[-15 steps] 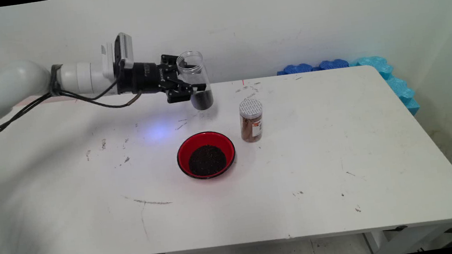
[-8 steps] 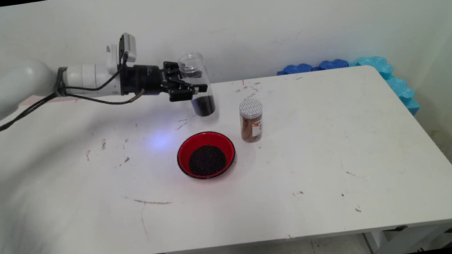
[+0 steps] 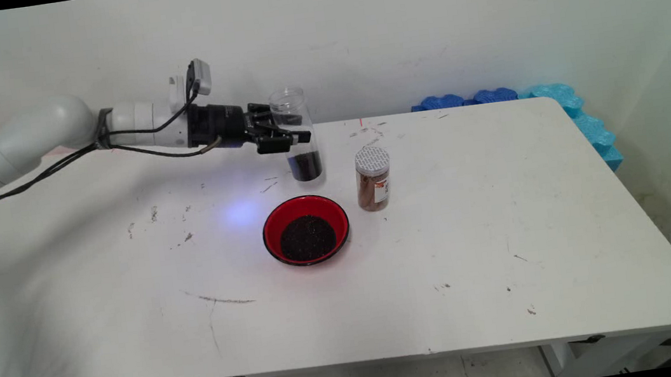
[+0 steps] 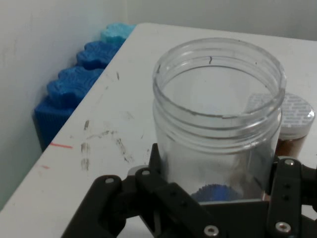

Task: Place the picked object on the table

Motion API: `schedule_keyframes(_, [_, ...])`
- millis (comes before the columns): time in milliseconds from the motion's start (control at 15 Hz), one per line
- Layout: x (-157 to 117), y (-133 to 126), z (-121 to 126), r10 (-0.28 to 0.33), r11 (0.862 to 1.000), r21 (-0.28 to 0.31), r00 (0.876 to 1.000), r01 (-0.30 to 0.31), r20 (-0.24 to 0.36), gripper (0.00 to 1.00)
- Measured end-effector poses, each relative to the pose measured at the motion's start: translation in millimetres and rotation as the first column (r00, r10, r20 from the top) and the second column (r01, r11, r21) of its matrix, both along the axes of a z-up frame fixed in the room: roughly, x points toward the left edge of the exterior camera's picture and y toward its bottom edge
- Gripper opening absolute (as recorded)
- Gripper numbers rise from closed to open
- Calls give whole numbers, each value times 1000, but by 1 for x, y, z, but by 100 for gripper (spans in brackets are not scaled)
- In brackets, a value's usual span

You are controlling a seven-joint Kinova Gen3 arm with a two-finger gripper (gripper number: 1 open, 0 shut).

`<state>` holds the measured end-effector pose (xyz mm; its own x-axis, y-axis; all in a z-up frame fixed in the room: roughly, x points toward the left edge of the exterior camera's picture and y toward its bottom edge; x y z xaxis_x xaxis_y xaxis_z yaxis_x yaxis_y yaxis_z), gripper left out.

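Gripping a clear open jar (image 3: 297,135) at mid-height, the gripper (image 3: 283,138) has its fingers (image 4: 173,198) clamped on either side of the jar wall. The jar is upright w/ no lid, dark grains in the bottom third, the rest empty. It hangs over the table (image 3: 506,225) near the far edge; can't tell if its base touches.

Just in front sits a red bowl (image 3: 306,229) holding the same dark grains. To the jar's right, apart from it, stands a lidded spice jar (image 3: 373,179) w/ brown powder. Blue foam (image 3: 555,99) lines the far right corner.

Risks:
- Smooth wall could slip if the squeeze is weak.
- Any tilt spills grains thru the open mouth.
- A sideways swing could knock over the spice jar.
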<state>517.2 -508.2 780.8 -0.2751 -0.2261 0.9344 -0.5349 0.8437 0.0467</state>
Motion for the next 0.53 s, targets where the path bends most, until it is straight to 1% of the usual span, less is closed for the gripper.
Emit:
schedule_keyframes(333, [1, -4, -13, 10, 999, 38, 1000, -10, 2, 0])
schedule_keyframes(533, [1, -5, -17, 13, 999, 51, 1000, -13, 7, 0])
